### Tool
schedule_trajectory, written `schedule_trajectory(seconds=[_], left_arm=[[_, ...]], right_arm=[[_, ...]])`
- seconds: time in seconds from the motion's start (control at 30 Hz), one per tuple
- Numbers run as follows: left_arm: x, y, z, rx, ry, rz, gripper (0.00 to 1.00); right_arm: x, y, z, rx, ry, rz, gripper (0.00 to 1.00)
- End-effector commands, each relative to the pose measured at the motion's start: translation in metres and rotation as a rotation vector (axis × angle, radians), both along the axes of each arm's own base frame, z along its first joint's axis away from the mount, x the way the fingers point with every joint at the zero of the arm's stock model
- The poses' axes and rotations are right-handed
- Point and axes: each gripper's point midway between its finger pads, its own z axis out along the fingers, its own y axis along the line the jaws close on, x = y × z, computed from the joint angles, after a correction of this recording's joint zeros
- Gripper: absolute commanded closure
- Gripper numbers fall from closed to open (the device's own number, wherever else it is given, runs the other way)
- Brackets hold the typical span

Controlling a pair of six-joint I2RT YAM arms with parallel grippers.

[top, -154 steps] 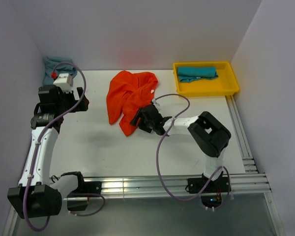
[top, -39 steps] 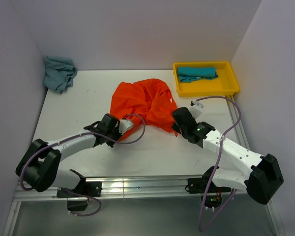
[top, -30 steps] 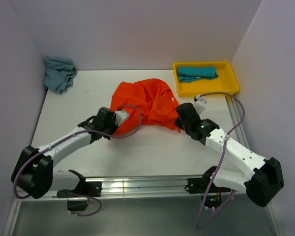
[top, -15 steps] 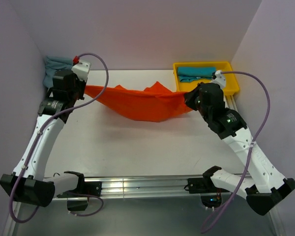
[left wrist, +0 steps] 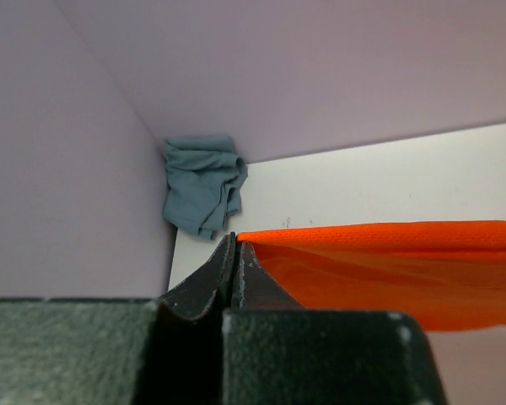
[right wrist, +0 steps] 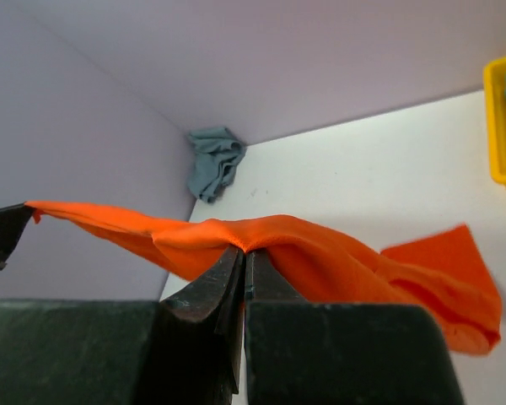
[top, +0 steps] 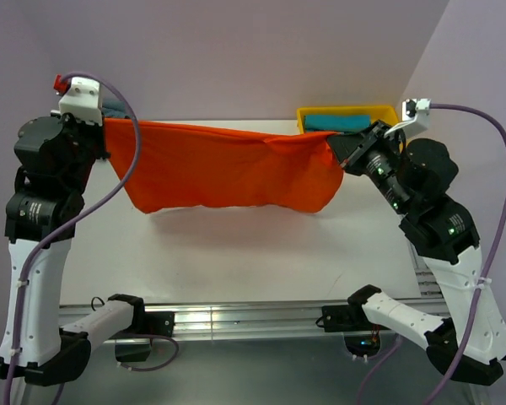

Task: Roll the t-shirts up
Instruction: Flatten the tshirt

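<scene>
Heaped a second ago, the orange t-shirt (top: 228, 173) now hangs taut above the table (top: 236, 249), left tool (left wrist: 235, 246) and right tool (right wrist: 244, 253) clamped on its upper edge; laying flat likely follows.

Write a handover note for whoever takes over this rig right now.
Left gripper: jaws shut on one end of the orange t-shirt.
Right gripper: jaws shut on its other end.
The orange t-shirt hangs stretched between the arms over the table. The grey-blue t-shirt lies crumpled in the far left corner. The teal t-shirt lies in the yellow tray.
Done: orange t-shirt picked up and spread.
Left: lay it flat and roll it; the grey-blue t-shirt is not rolled either.
</scene>
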Motion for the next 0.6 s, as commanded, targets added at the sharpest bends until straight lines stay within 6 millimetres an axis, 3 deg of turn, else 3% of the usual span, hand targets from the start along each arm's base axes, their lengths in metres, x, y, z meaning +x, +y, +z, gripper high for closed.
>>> schedule_trajectory(seconds=[0.0,0.07,0.17,0.2,0.23,0.27,0.3,0.37,0.4,0.43,0.47,0.5,0.53,0.57], left_arm=[[0.017,-0.003,-0.004,-0.004,0.035,0.000,1.00],[0.033,-0.010,-0.014,0.005,0.066,-0.028,1.00],[0.071,-0.019,-0.036,0.024,0.109,-0.044,1.00],[0.090,-0.022,-0.048,0.033,0.136,-0.045,1.00],[0.103,-0.023,-0.043,0.034,0.107,-0.038,1.00],[0.124,-0.025,-0.056,0.050,0.132,-0.031,1.00],[0.134,-0.026,-0.046,0.046,0.105,-0.035,1.00],[0.156,-0.022,-0.041,0.030,0.093,-0.022,1.00],[0.177,-0.025,-0.032,0.015,0.079,-0.036,1.00],[0.186,-0.010,-0.025,-0.003,0.066,-0.010,1.00],[0.206,-0.004,-0.041,-0.021,0.106,0.004,1.00],[0.209,0.009,-0.006,-0.038,0.029,0.021,1.00],[0.214,0.015,0.002,-0.044,0.010,0.030,1.00],[0.226,0.021,-0.004,-0.051,0.021,0.042,1.00]], right_arm=[[0.010,0.007,0.020,-0.039,-0.038,0.026,1.00],[0.024,0.015,0.020,-0.064,-0.031,0.032,1.00],[0.062,0.032,0.018,-0.108,-0.013,0.040,1.00],[0.086,0.039,0.017,-0.120,-0.008,0.032,1.00],[0.098,0.042,0.018,-0.132,-0.015,0.033,1.00],[0.120,0.053,0.006,-0.148,0.007,0.056,1.00],[0.132,0.053,0.026,-0.132,-0.055,0.048,1.00],[0.159,0.049,0.033,-0.141,-0.084,0.026,1.00],[0.178,0.057,0.042,-0.134,-0.107,0.048,1.00],[0.190,0.052,0.047,-0.136,-0.120,0.035,1.00],[0.213,0.058,0.034,-0.149,-0.095,0.038,1.00],[0.212,0.054,0.066,-0.133,-0.167,0.022,1.00],[0.217,0.054,0.074,-0.134,-0.189,0.011,1.00],[0.228,0.056,0.072,-0.132,-0.191,0.008,1.00]])
